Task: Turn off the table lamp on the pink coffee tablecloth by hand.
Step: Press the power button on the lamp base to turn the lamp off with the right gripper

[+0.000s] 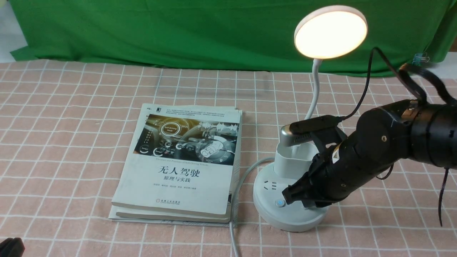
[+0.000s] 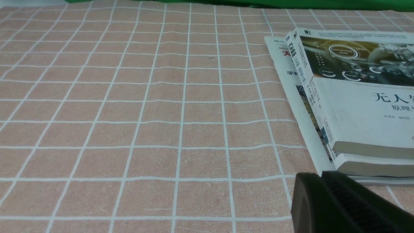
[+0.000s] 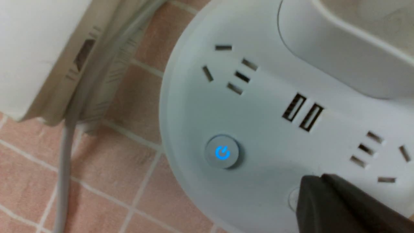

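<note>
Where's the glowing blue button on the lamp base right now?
Front view, right of centre: the blue button sits on the lamp base, just left of the right gripper tip.

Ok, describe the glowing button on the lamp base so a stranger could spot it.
Find the white table lamp on the pink grid tablecloth, right of the books. On its round base, beside the right gripper tip, sits a small round button. Its glowing blue power symbol sets it apart from the sockets nearby.
</note>
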